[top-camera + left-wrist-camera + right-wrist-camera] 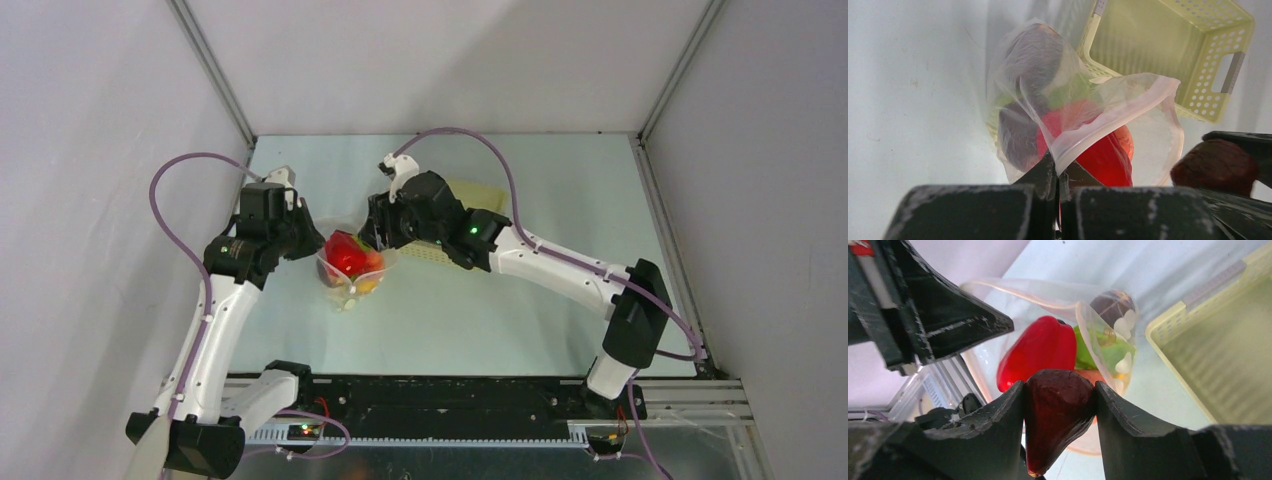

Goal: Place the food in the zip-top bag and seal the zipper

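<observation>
The left end effector [1058, 176] is fully closed, pinching the rim of the zip-top bag [1153, 145] and holding that edge up off the bench [520, 310]. The bag hangs between the two arms at the centre-left of the bench, with its mouth spread open and facing upward and toward the right end effector [1058, 390]. The zipper [1113, 117] runs as a thicker clear strip along the mouth edge, out and away from the pinch point; its two sides stand apart, unsealed. Inside the bag lie a red pepper [1040, 347], a green piece [1100, 350] and a dark purple piece [1112, 305], the purple one deepest, against the bag's dotted wall. The right end effector is partly closed, gripping a dark red piece [1058, 425] between both fingers. This piece is fig-shaped: its long axis runs parallel to the fingers, the broad end toward the bag mouth and the narrow end back toward the wrist. In the left wrist view it sits just beside the bag's open rim, outside the bag. The pale yellow basket [1218, 65] rests on the bench behind the bag, near it, with its opening upward.
</observation>
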